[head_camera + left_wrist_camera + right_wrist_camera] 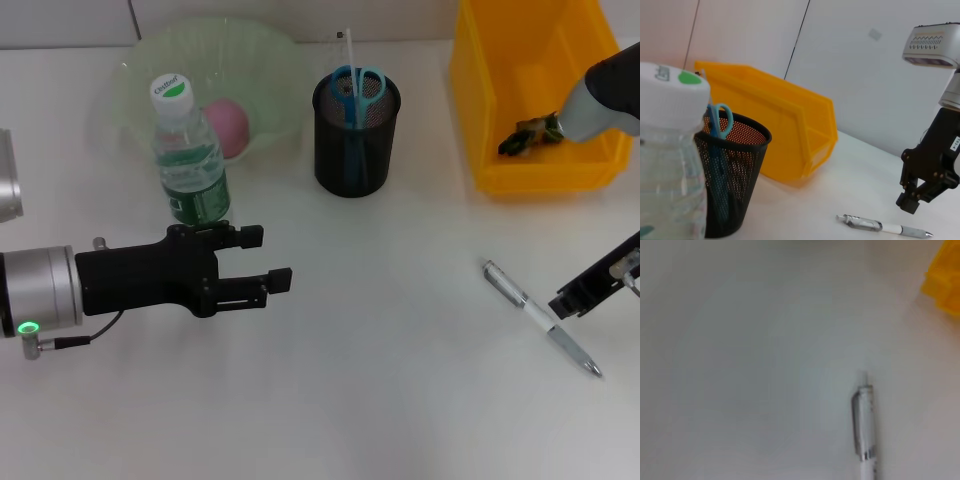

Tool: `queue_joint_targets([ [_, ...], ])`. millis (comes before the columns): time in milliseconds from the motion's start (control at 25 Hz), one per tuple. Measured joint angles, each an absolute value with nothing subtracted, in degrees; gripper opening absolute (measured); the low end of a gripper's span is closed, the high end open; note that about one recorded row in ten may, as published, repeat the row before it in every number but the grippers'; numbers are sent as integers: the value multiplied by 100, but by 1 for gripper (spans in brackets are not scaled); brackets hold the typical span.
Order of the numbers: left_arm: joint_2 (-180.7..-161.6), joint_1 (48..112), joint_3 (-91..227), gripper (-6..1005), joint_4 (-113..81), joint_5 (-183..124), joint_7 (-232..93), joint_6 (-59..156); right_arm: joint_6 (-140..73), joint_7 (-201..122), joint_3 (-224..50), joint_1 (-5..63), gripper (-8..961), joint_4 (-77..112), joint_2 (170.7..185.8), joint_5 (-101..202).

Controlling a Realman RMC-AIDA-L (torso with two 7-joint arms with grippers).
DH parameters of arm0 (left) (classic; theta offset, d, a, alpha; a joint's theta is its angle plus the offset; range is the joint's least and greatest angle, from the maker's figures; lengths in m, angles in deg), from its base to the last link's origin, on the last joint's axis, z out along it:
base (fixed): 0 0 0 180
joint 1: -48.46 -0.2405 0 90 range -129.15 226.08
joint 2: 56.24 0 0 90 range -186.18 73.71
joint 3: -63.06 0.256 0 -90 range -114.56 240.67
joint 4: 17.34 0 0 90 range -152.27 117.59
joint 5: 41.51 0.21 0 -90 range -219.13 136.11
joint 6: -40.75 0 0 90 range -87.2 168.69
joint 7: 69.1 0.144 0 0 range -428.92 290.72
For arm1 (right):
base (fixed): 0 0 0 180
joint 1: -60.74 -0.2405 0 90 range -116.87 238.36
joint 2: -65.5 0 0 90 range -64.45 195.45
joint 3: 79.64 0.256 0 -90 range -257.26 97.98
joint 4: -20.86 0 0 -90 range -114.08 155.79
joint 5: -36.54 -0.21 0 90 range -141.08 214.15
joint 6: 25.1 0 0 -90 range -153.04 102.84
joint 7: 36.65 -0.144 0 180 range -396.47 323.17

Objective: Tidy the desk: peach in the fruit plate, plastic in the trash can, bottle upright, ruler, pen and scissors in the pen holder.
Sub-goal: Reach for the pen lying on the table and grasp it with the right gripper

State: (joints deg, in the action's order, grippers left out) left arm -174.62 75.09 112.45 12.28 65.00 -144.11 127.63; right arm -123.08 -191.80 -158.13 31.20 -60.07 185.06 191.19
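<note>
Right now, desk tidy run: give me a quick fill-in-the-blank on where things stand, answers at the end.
1. The bottle stands ____ beside the fruit plate, which holds the peach.
2. The blue-handled scissors sit in the black mesh ____.
3. The one item left lying flat on the desk is the ____, close to the right gripper.
4. The left gripper, just in front of the bottle, holds ____.

Answers: upright; pen holder; pen; nothing
</note>
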Motion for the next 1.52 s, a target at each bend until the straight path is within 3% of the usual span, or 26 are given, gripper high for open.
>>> queue_joint_targets([
  [240, -17462, 7537, 11245, 780, 1228, 6454, -14415, 12760, -12360, -19204, -15860, 3144, 32, -5987, 18515, 19334],
  [680, -17462, 7561, 11245, 780, 1237, 6439, -14416, 12733, -12124, -19176, -16081, 3175, 331, -5793, 18537, 19335],
  [1520, -17472, 7511, 11249, 779, 1185, 6440, -14359, 12714, -11852, -19255, -16448, 3184, 253, -5589, 18538, 19301],
])
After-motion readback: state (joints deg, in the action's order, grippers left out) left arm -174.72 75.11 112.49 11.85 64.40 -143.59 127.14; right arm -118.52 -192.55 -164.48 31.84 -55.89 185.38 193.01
